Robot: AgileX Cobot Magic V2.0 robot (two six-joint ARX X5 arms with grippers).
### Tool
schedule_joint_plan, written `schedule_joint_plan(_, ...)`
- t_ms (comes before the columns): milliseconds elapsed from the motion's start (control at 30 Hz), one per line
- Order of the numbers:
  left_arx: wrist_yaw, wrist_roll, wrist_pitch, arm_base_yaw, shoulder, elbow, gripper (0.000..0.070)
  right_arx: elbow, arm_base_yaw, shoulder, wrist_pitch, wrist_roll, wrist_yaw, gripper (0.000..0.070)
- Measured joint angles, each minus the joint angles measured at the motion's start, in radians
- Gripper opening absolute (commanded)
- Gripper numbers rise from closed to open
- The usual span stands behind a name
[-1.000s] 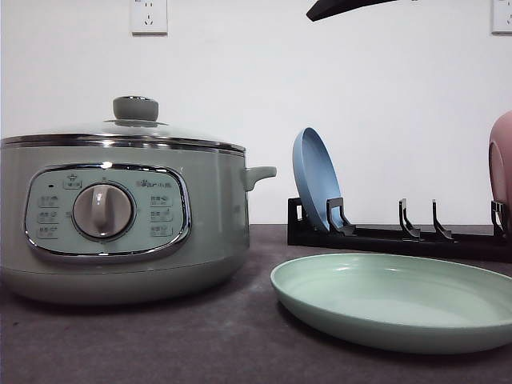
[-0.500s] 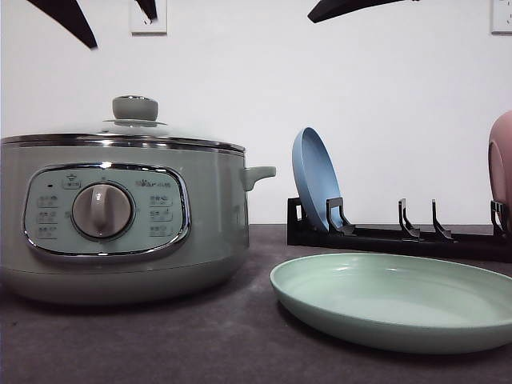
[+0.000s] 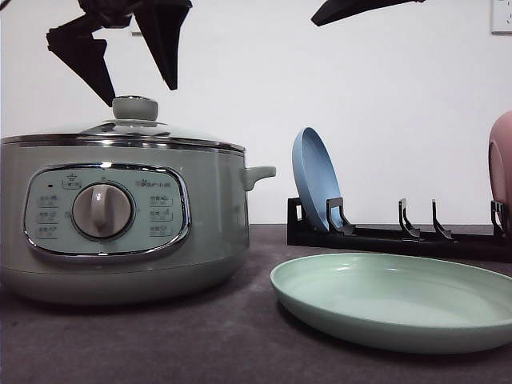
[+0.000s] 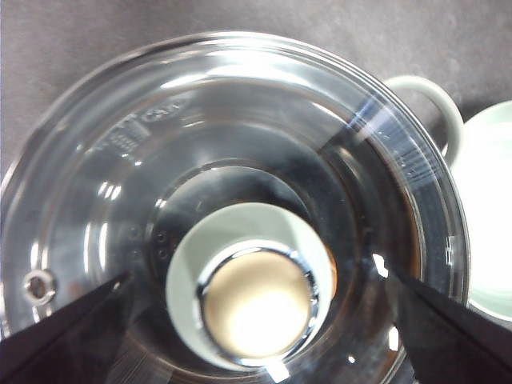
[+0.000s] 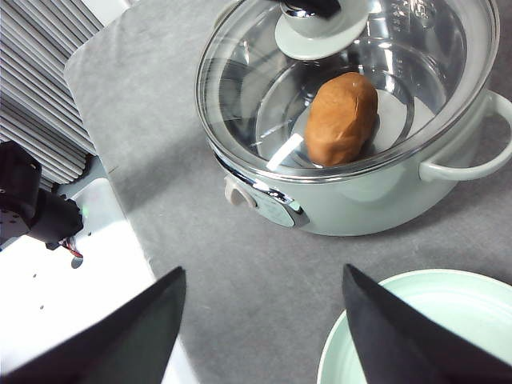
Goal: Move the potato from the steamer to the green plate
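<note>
The steamer (image 3: 120, 216) stands at the left with its glass lid on. Through the lid in the right wrist view I see the orange-brown potato (image 5: 342, 116) lying inside the steamer (image 5: 360, 200). My left gripper (image 3: 141, 94) hangs open just above the lid knob (image 3: 135, 108), a finger on either side; in the left wrist view the gripper (image 4: 258, 276) straddles the knob (image 4: 256, 300) without touching. The green plate (image 3: 384, 296) lies bare to the right of the steamer. High above the plate (image 5: 448, 320), my right gripper (image 5: 264, 270) is open and holds nothing.
A black dish rack (image 3: 400, 236) stands behind the green plate, holding a blue plate (image 3: 314, 180) upright and a pink plate (image 3: 502, 164) at the right edge. The steamer's side handle (image 3: 260, 174) points toward the rack. The table's edge (image 5: 120, 200) shows in the right wrist view.
My left gripper has come down from above the picture to just over the lid knob, still open. The right gripper, steamer and plate have stayed put.
</note>
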Motion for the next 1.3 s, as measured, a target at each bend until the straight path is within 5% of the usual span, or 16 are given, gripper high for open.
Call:
schedule_joint_plan(933, -0.008, 0.0, -0.026, -0.003, 0.052, 0.002, 0.0544, 0.0, 0.0, 0.0, 0.0, -0.01, 0.0, 0.0387)
schedule_joint_plan(1167, -0.008, 0.0, -0.029, -0.003, 0.054, 0.002, 0.0319, 0.0, 0.0, 0.0, 0.0, -0.01, 0.0, 0.0387)
schedule_joint_plan(1300, -0.008, 0.0, -0.036, -0.004, 0.054, 0.002, 0.0298, 0.0, 0.0, 0.0, 0.0, -0.01, 0.0, 0.0387)
